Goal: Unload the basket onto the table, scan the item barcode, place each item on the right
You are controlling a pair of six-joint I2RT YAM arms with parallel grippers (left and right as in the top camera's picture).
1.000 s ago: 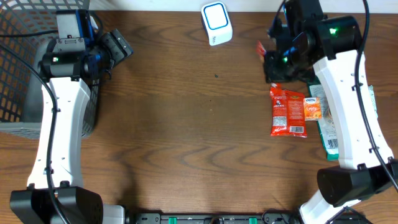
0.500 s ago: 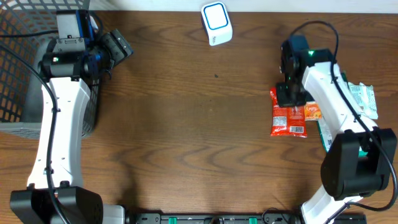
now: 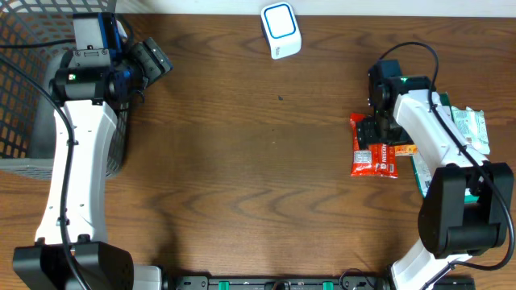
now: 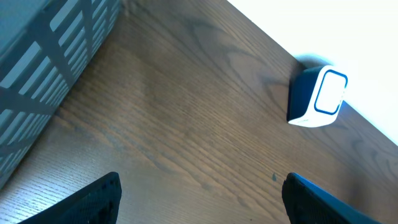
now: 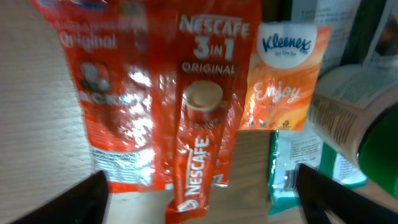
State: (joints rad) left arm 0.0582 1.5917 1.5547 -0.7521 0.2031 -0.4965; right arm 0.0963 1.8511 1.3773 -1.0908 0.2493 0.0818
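Target item: Nescafe 3in1 stick sachet (image 5: 202,134), red, lying on top of the red packets at the right side of the wood surface (image 3: 242,177), directly under the right claw (image 5: 199,199).
Bearing from claw: sachet sits straight below and slightly ahead of the fingertips; both dark fingers (image 5: 56,202) flank it left and right in the wrist view, neither touching it.
Long axis: runs toward and away from the wrist camera, so the fingers would close across the narrow width.
Right claw state: spread wide, nothing between the fingers.
Neighbours: larger red Original pouch (image 5: 106,93) under the sachet's left edge; orange Kleenex tissue pack (image 5: 283,78) just beside its right edge; green-and-white packets (image 3: 463,129) further right. Judgement: a clean pick needs the fingers to land on the sachet alone, not the pouch.
Left claw (image 4: 199,193): spread, empty, hovering over bare wood far from the items.
Nearer arm: right, clearly.
Barcode scanner (image 3: 280,30): white-and-blue unit at the far edge, well apart from the sachet, up and to the left of it in the overhead view.
Container: wire basket (image 3: 24,72) at the left edge; contents cannot be told, the left arm hides much of it.
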